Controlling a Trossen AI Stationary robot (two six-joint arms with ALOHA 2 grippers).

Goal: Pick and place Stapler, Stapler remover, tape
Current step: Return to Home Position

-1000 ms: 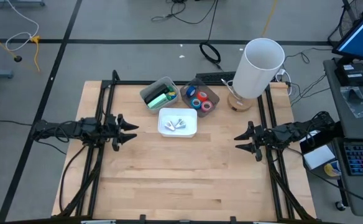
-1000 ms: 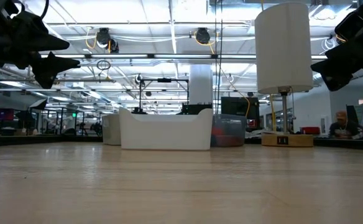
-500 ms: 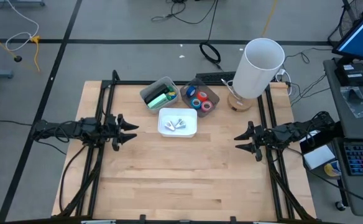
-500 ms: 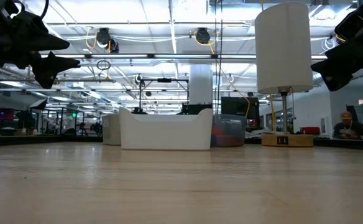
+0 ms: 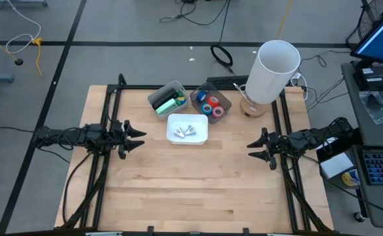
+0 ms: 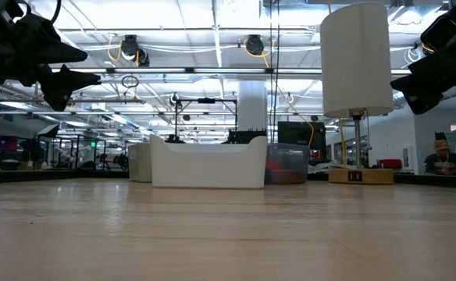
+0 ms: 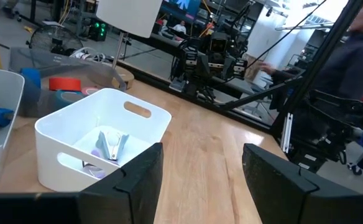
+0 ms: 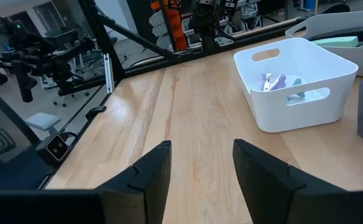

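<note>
In the high view, three bins stand at the table's far middle. The grey bin [image 5: 167, 99] holds a green stapler [image 5: 168, 105]. The clear bin [image 5: 211, 103] holds blue, red and pink tape rolls [image 5: 209, 105]. The white bin [image 5: 187, 128] holds small silvery staple removers [image 5: 186, 131], also seen in the left wrist view [image 7: 110, 144]. My left gripper [image 5: 136, 137] hovers open at the table's left side, above the wood. My right gripper [image 5: 254, 149] hovers open at the right side. Both point toward the table's middle.
A lamp with a big white cylindrical shade [image 5: 273, 72] stands on a wooden base at the far right corner, beside the clear bin. Black frame rails [image 5: 113, 111] run along both sides. Bare wood [image 5: 191, 183] spreads across the middle and near half.
</note>
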